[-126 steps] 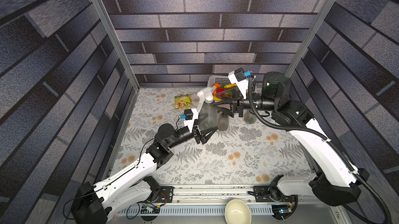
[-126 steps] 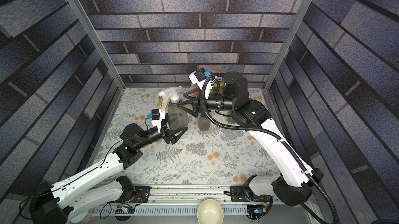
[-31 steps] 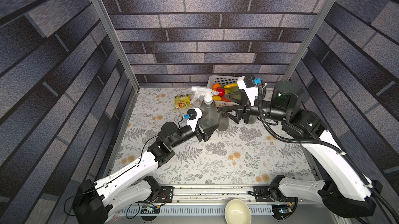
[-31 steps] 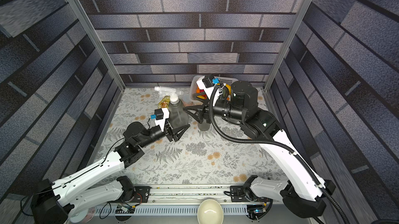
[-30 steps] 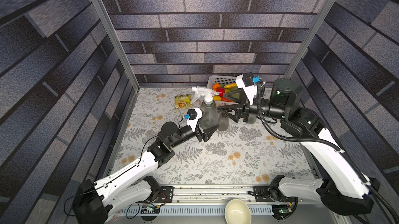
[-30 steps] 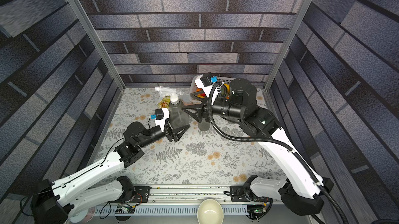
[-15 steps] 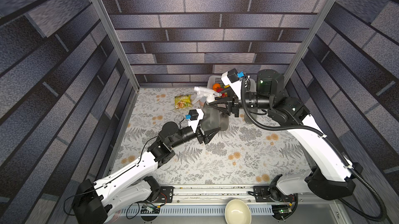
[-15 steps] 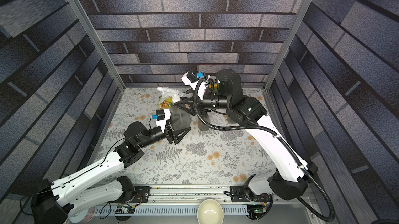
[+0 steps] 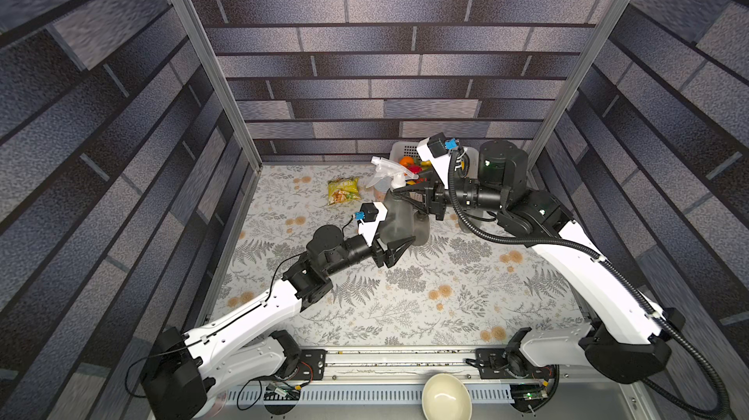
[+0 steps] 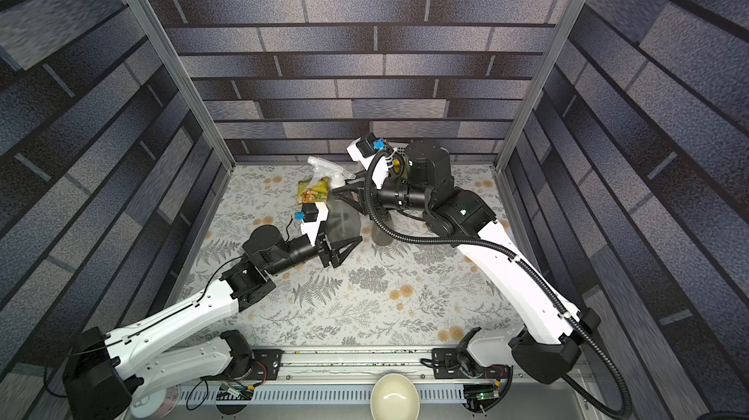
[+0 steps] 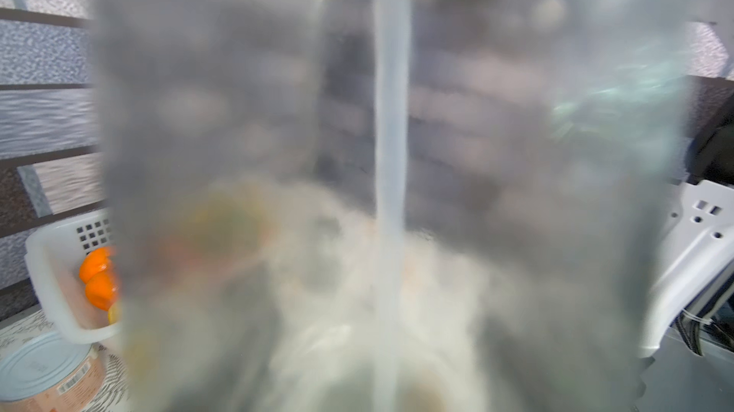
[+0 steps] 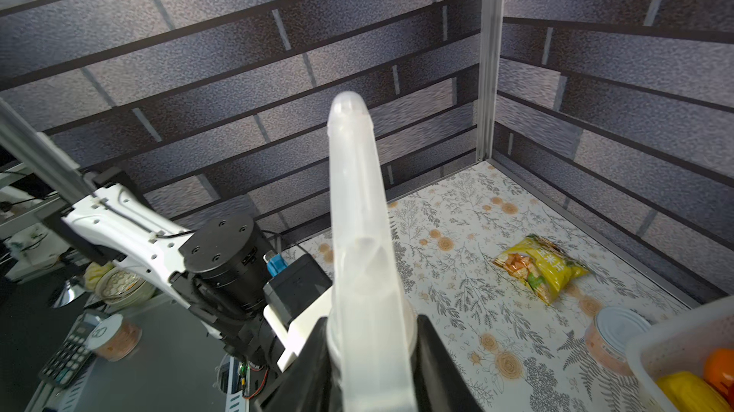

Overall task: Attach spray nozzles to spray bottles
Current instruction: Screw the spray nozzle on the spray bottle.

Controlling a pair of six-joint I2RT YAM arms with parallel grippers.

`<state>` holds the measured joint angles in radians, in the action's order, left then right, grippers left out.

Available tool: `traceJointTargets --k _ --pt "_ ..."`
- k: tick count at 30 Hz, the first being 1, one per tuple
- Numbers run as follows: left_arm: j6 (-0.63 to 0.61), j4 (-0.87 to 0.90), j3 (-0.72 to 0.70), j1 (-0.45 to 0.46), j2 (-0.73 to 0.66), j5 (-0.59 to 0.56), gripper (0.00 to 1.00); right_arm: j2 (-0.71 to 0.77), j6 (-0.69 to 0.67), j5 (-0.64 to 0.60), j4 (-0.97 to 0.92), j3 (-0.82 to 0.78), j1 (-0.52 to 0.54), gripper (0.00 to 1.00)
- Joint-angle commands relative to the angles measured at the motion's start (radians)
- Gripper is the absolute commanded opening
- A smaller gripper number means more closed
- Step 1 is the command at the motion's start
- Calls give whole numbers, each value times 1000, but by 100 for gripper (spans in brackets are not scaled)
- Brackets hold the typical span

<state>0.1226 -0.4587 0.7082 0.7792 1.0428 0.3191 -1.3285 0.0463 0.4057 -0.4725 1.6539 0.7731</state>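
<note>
The left gripper [image 9: 399, 241] has its jaws spread wide around the body of a smoky grey bottle [image 9: 399, 211], holding it neck-up near the back of the table [image 9: 446, 296]. A clear spray nozzle [image 9: 383, 168] sits on its neck, and the right gripper [image 12: 371, 354] is pinched onto that nozzle's collar, fingers [image 12: 313, 354] tight against both sides.

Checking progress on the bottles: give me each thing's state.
Spray bottle: upright, held by left end effector.
Spray nozzle: on that bottle's neck, gripped by right end effector.
Second bottle: standing upright.
Tin can: upright, lid on.
Snack bag: lying flat.
Bowl: empty.
</note>
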Motion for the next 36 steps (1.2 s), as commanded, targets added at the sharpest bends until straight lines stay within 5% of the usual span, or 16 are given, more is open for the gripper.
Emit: traceJointTargets --k 1,5,10,13,18,26,30,36 --pt "-71 -66 89 19 7 -44 66 -19 55 -344 -37 -47 97 18" --pt "-125 -63 119 31 40 -108 66 -58 81 -799 -46 -51 224 17" --pt "-201 -107 142 71 89 -228 66 -116 161 -1216 46 -88 328 16" --pt "-254 -132 152 104 115 -311 66 -148 162 -1322 136 -108 359 16" --pt "-268 -146 131 117 114 -330 66 -126 161 -1189 185 -106 359 24" --pt "-223 -133 61 75 56 -261 66 -17 136 -881 22 -69 357 68" --pt "-193 -125 33 44 21 -225 66 58 108 -761 -96 -63 356 74" --pt "-163 -84 21 32 -12 -144 66 182 12 -482 -138 -100 312 69"
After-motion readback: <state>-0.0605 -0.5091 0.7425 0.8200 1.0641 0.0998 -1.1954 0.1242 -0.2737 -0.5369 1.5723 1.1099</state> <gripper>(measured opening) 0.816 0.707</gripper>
